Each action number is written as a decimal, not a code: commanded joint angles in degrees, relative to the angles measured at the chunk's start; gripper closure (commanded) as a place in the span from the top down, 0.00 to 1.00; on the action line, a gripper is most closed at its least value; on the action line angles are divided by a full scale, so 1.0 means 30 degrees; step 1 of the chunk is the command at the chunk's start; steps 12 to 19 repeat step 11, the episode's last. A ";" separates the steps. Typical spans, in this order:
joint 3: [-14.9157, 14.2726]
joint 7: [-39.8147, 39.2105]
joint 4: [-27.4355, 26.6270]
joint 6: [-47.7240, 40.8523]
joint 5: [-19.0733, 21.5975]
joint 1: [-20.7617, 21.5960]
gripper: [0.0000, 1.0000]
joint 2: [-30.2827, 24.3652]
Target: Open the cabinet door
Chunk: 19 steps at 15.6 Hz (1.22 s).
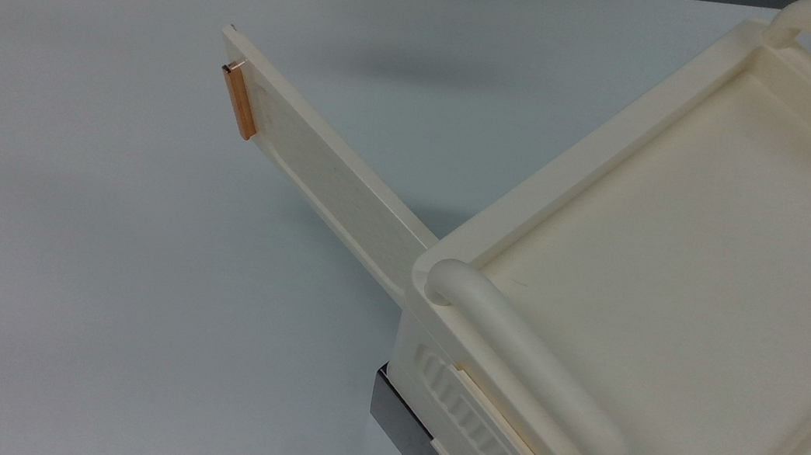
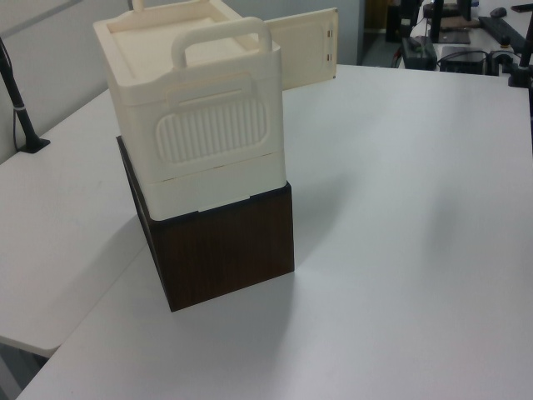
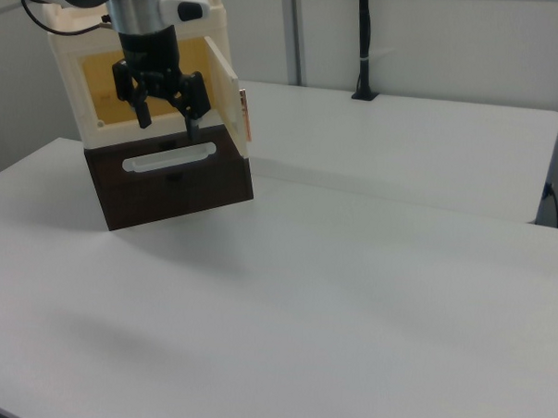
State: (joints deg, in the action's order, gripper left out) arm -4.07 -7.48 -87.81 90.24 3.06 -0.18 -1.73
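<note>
The cabinet door (image 1: 338, 175) stands swung wide from the cabinet (image 1: 681, 279), jutting towards the table's (image 1: 96, 257) far edge in the top view. The gripper (image 3: 165, 100) hangs with fingers spread and empty before the opening; backing straight out seems wisest. Smooth cream plastic, ribbed side, copper bar handle (image 1: 239, 102).

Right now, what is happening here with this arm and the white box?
A robot arm is working on the cabinet, a cream box that sits on a dark base on the white table. The cabinet door stands swung wide open, its copper handle at the free end. In the right view the gripper hangs open in front of the opening, apart from the door and holding nothing.
</note>
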 commanded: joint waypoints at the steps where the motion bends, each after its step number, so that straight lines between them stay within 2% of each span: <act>1: -0.0578 -0.0112 -0.0671 0.1209 -0.0549 0.0558 1.00 -0.0128; 19: -0.0578 -0.0288 -0.0759 0.1150 -0.0638 0.0558 1.00 -0.0098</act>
